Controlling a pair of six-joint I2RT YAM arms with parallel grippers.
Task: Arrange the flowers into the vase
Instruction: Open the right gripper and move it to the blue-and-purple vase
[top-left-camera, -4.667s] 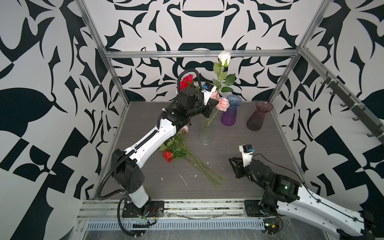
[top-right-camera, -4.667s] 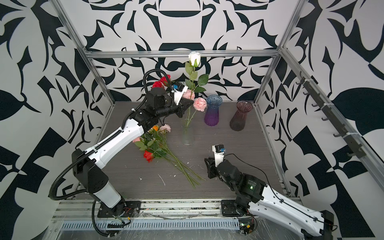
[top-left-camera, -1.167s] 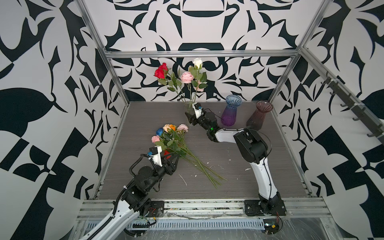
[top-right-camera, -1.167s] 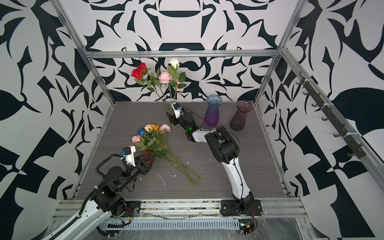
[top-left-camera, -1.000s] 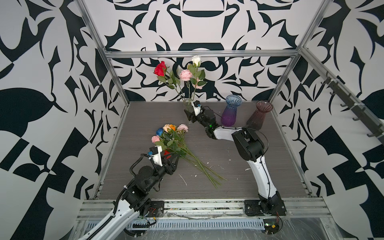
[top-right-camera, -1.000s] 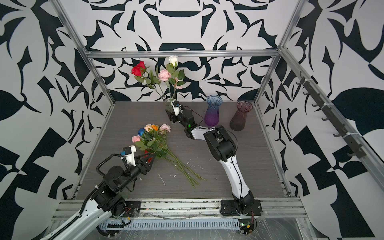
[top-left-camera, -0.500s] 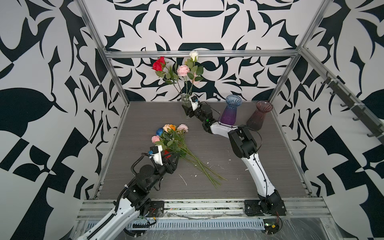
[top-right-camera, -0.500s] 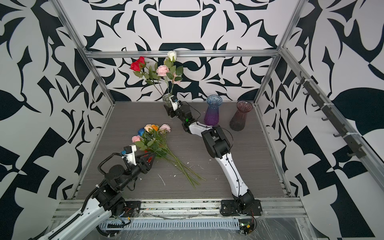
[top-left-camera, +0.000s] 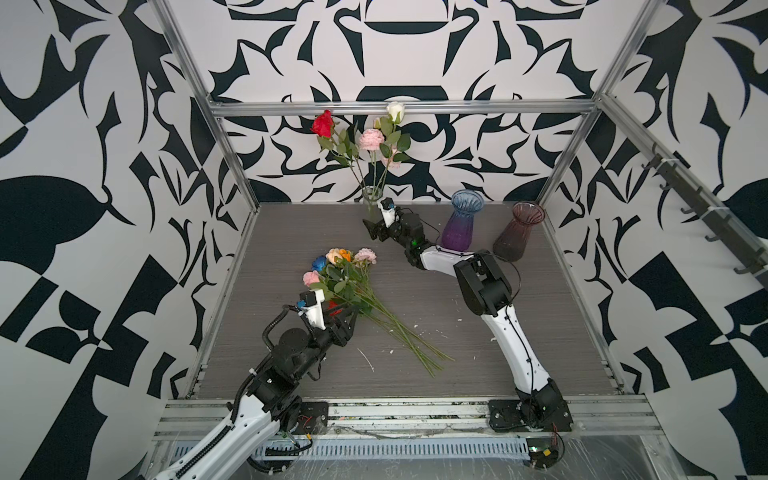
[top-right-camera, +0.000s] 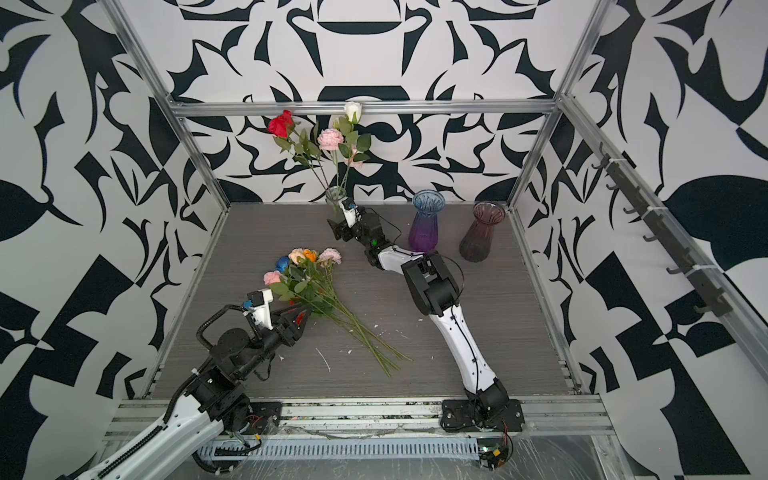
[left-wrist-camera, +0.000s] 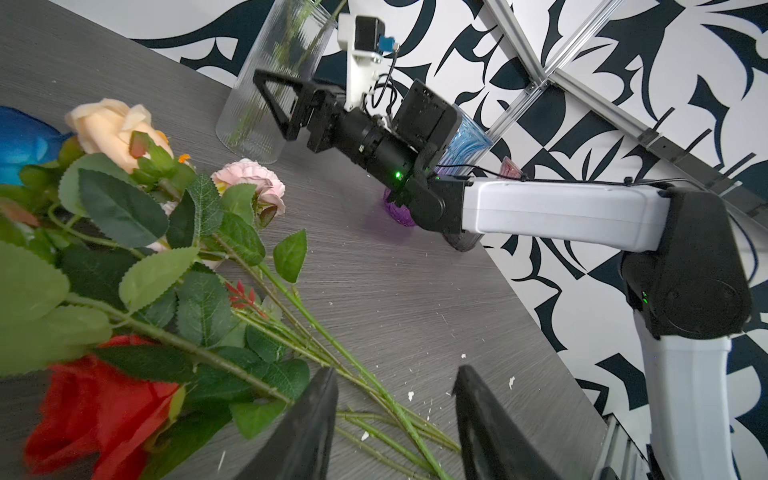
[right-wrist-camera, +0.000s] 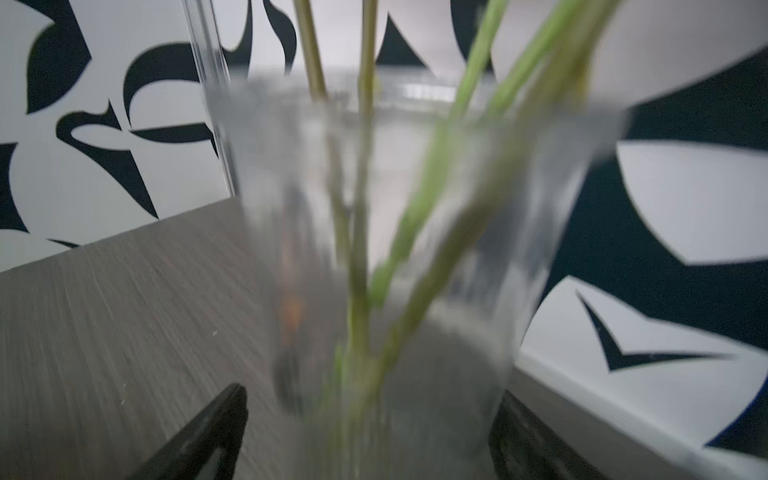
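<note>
Tabletop: vase (top-left-camera: 371, 200) is sitting nearer back wall than before, between right gripper's (top-left-camera: 374, 230) opening fingers; left gripper (left-wrist-camera: 395, 374) is hovering open over flowers (top-left-camera: 345, 282).

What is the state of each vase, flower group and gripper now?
clear vase: upright, flowers standing in it
purple vase: upright, no flowers
dark red vase: upright, no flowers
loose flowers: lying flat, bunched
left gripper: open over loose flowers
right gripper: open, fingers beside clear vase
</note>
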